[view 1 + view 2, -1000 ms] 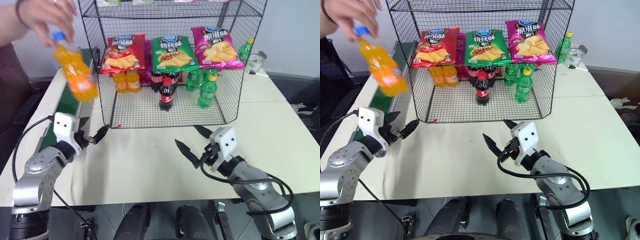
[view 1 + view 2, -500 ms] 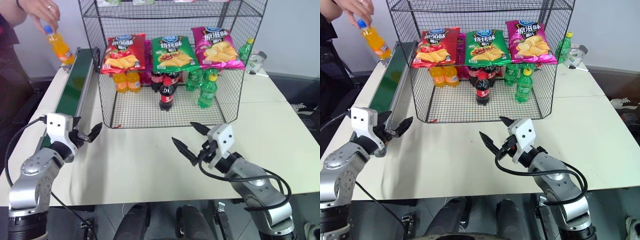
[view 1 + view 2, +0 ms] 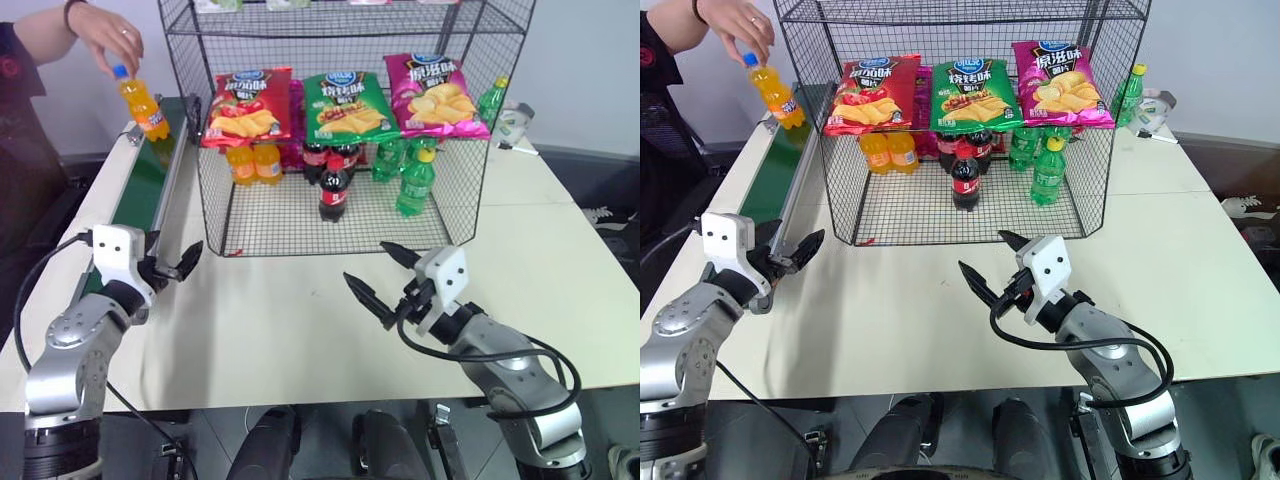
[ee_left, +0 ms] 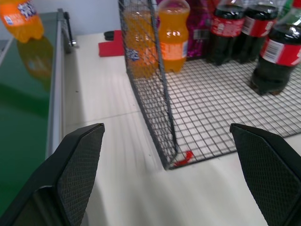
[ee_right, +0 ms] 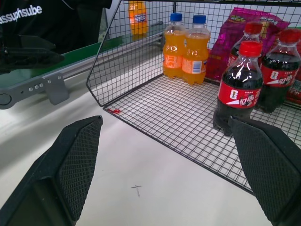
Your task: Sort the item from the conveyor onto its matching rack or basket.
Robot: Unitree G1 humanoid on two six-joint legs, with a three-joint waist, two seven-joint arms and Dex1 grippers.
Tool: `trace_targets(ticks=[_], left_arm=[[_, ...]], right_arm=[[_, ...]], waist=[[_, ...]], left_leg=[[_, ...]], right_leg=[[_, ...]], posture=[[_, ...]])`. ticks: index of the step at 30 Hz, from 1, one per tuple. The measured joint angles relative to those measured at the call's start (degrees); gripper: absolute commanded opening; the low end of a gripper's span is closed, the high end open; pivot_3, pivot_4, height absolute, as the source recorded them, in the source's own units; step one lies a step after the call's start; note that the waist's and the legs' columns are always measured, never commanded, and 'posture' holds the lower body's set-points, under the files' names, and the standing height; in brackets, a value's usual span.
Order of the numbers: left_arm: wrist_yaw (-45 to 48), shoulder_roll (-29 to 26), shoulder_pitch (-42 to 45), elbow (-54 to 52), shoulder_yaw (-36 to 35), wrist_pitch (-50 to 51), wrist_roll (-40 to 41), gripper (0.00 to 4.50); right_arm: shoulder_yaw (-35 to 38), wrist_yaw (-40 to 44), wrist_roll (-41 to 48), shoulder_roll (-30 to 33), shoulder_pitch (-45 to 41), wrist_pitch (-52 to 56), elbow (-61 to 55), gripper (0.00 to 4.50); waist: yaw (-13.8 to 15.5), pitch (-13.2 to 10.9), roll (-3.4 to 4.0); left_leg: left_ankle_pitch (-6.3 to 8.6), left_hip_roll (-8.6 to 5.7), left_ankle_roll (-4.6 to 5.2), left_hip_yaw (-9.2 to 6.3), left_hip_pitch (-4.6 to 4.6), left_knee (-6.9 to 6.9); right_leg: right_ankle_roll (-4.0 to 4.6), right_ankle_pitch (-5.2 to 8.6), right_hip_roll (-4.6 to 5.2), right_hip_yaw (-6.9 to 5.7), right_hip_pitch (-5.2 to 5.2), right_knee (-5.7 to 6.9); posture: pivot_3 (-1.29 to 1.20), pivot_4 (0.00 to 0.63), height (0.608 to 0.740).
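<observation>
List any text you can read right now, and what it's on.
"assuphsube", cut off at the view's edge: white letters on the person's black shirt.
Chip bags, red, green and pink: large Chinese characters, 烧烤味 on the green, 原滋味 on the pink.
Cola bottle label: white script, not legible.
Orange soda labels: too small to read.

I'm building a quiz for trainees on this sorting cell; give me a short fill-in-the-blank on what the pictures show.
1. A person's hand holds the orange soda bottle by its ____ cap.
2. That bottle is over the far end of the dark-green ____.
3. Both the left pincer and the right pincer stand ____.
4. In the wire rack, the chip bag between the red and pink bags is ____.

Missing words: blue; conveyor; open; green
</observation>
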State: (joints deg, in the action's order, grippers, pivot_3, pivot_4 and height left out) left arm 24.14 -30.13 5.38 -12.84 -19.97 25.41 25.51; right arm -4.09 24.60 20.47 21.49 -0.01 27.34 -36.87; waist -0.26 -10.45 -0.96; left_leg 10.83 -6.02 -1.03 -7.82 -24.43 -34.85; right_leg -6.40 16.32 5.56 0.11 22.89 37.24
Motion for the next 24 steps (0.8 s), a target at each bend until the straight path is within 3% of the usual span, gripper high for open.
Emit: trace_targets(ticks=[14,24], left_arm=[[-13.9,2.2,3.4,10.4,-8.2,-9.5,-6.5,4.47],[-16.3,3.3,1.6,13.1,-10.0,-15.2,-8.6,4.47]], right_arm=[[0.0,0.4,0.0,0.1,-0.3,0.0,0.1,4.50],[-0.1,1.0,0.0,0.1,-1.3,-0.1,1.2,4.50]], waist=[[0.0,0.0,-0.01],[0.9,0.0,-0.01]], left_leg=[[0.00,0.00,0.00,0.00,0.00,0.00],[0.00,0.00,0.00,0.00,0.00,-0.02]], right_leg=[[-0.17,-0.09,-0.01,-0.01,0.01,0.00],[-0.16,-0.09,-0.01,-0.02,0.01,0.00]], posture=[[0.00,0.150,0.740],[0.00,0.150,0.740]])
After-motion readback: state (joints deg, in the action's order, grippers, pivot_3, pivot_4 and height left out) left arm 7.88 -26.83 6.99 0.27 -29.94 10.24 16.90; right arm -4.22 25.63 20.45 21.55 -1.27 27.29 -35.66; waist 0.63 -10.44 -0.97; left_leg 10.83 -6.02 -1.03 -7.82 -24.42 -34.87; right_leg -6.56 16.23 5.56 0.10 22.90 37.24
